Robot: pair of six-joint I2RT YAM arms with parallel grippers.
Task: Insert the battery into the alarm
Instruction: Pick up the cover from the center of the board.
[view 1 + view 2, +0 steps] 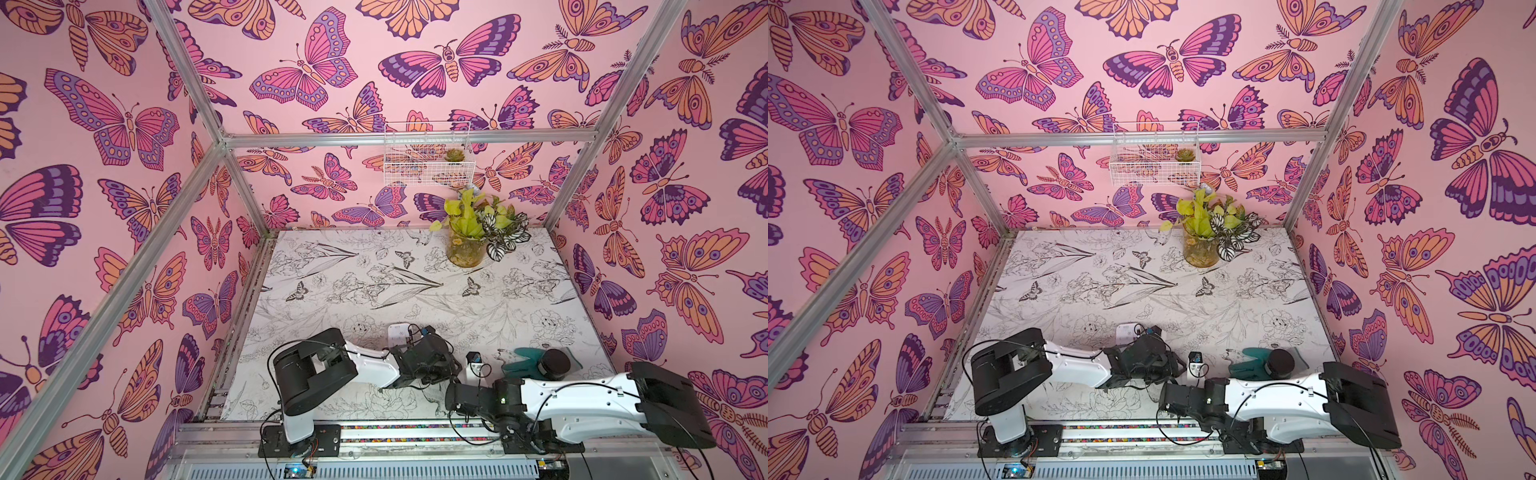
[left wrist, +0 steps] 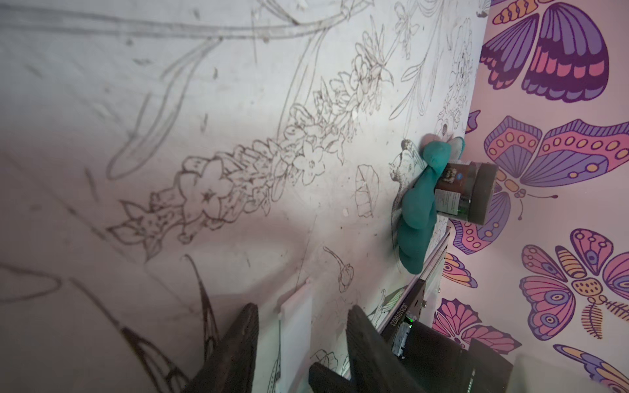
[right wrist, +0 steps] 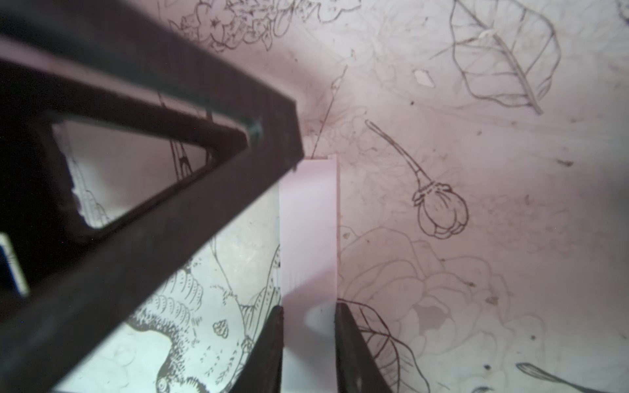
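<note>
The white alarm (image 1: pixel 397 332) (image 1: pixel 1125 332) lies on the table, partly hidden behind my left arm's wrist. My right gripper (image 3: pixel 308 306) is shut on a thin white plastic piece (image 3: pixel 308 221), its fingers pressed against both sides. The same white piece (image 2: pixel 296 323) stands between the fingers of my left gripper (image 2: pixel 303 308), which is open with a gap on each side. A dark finger (image 3: pixel 272 136) of the left gripper crosses the right wrist view beside the piece. The battery is out of view.
A teal glove (image 1: pixel 523 361) (image 2: pixel 417 211) lies at the right with a dark-lidded jar (image 1: pixel 555 363) (image 2: pixel 466 190) on it. A potted plant (image 1: pixel 467 249) stands at the back right. A white wire basket (image 1: pixel 428 153) hangs on the rear wall.
</note>
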